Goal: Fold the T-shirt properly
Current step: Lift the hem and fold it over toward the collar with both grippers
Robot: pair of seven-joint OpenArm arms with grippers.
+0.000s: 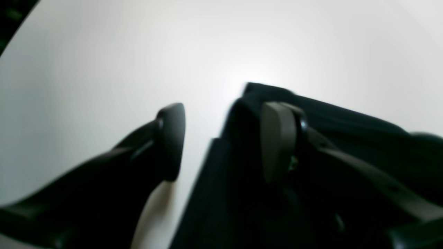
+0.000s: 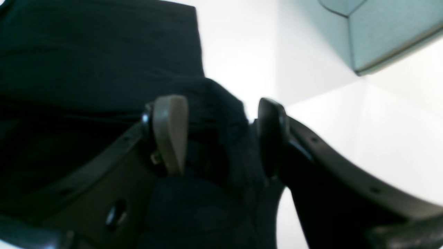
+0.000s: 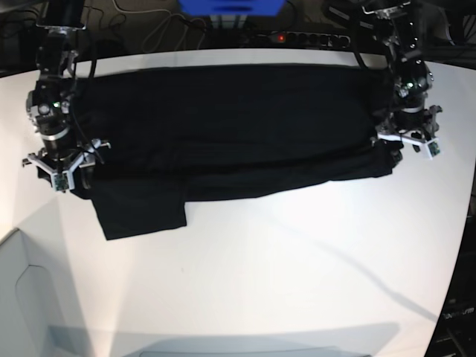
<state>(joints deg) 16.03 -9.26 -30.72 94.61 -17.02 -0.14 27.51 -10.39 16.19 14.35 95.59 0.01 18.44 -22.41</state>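
The black T-shirt (image 3: 223, 126) lies flat across the far half of the white table (image 3: 297, 282), with one sleeve (image 3: 141, 208) sticking out toward the front at the left. My left gripper (image 3: 405, 149) is at the shirt's right end. In the left wrist view it (image 1: 223, 141) is open, one finger on bare table and the other over the shirt's edge (image 1: 328, 131). My right gripper (image 3: 65, 172) is at the shirt's left end. In the right wrist view it (image 2: 221, 138) is open, with bunched black cloth (image 2: 104, 62) between the jaws.
A power strip with a red light (image 3: 279, 36) and a blue object (image 3: 230, 6) sit behind the table's far edge. A pale box (image 3: 22, 297) stands at the front left; it also shows in the right wrist view (image 2: 391, 31).
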